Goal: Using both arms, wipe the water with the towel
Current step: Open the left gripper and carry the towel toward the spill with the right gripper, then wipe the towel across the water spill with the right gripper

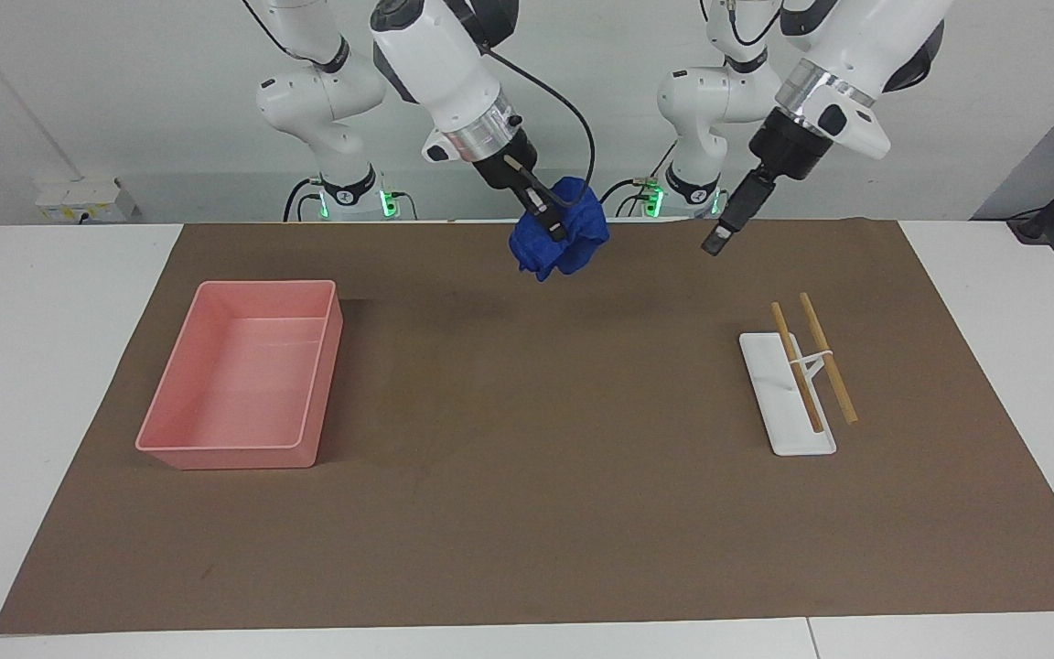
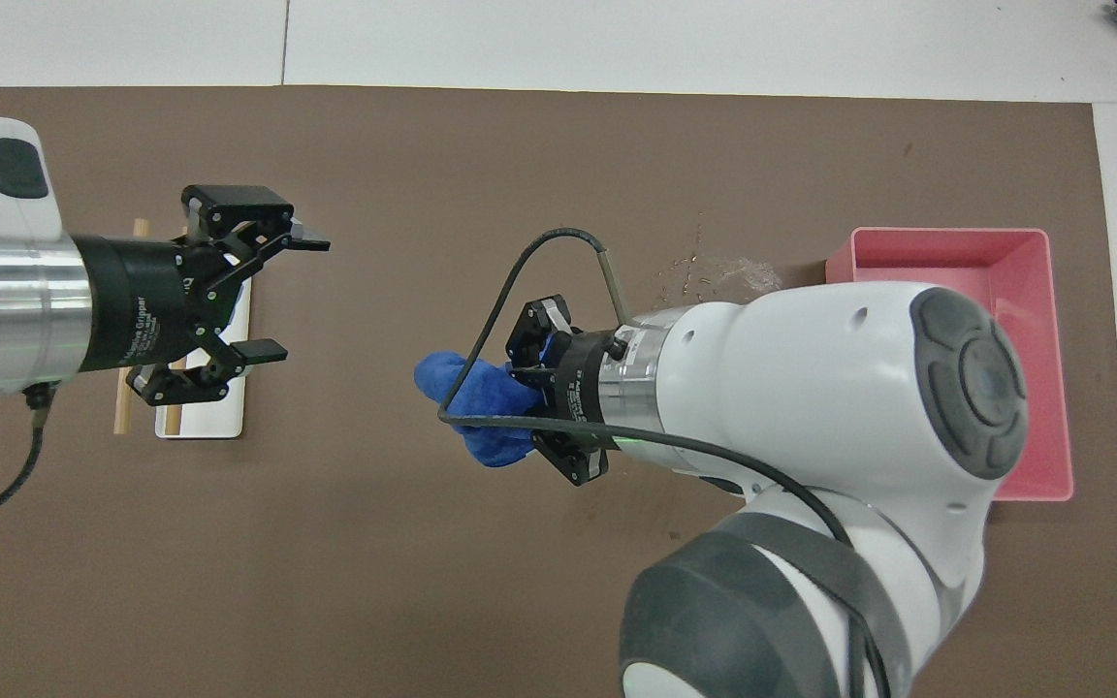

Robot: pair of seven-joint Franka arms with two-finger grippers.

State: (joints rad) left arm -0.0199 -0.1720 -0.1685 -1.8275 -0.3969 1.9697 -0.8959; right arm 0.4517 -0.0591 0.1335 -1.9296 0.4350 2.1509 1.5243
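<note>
The towel (image 1: 560, 240) is carried bunched in the clenched right end effector (image 1: 553, 229), up in the air over the brown mat (image 1: 527, 513) on the tabletop (image 1: 51, 366), apparently so it can be handed across or lowered onto the spill. Droplets of water (image 2: 714, 276) are seen on the mat beside the pink tray (image 1: 239, 448). The left end effector (image 2: 277, 296) is held spread wide and empty over the white-based rack (image 1: 788, 430) with its 2 wooden bars, likely awaiting the cloth.
</note>
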